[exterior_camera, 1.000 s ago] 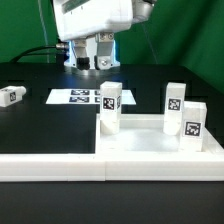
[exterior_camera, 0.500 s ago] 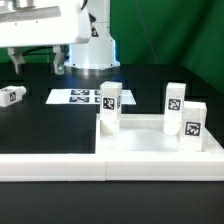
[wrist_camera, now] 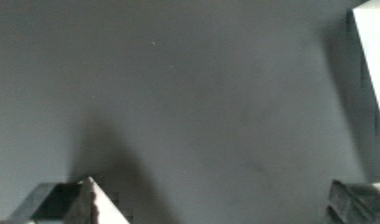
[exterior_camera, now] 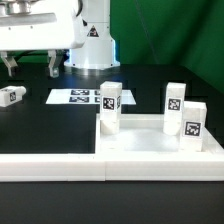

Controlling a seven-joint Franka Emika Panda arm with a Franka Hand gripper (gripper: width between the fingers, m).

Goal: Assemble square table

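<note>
The gripper [exterior_camera: 30, 67] is cut by the exterior view's upper edge. In the wrist view, only its fingertips [wrist_camera: 84, 203] show, with blurred dark table [wrist_camera: 187, 100] beyond them.

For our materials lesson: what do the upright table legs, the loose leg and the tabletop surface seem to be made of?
Upright legs: apparently white moulded plastic, matt, with even blocky faces and printed black-white tags. Loose leg: looks the same, lying on its side. Tabletop: black and dull with little glare, possibly a mat or cloth; the pictures leave it open.
</note>
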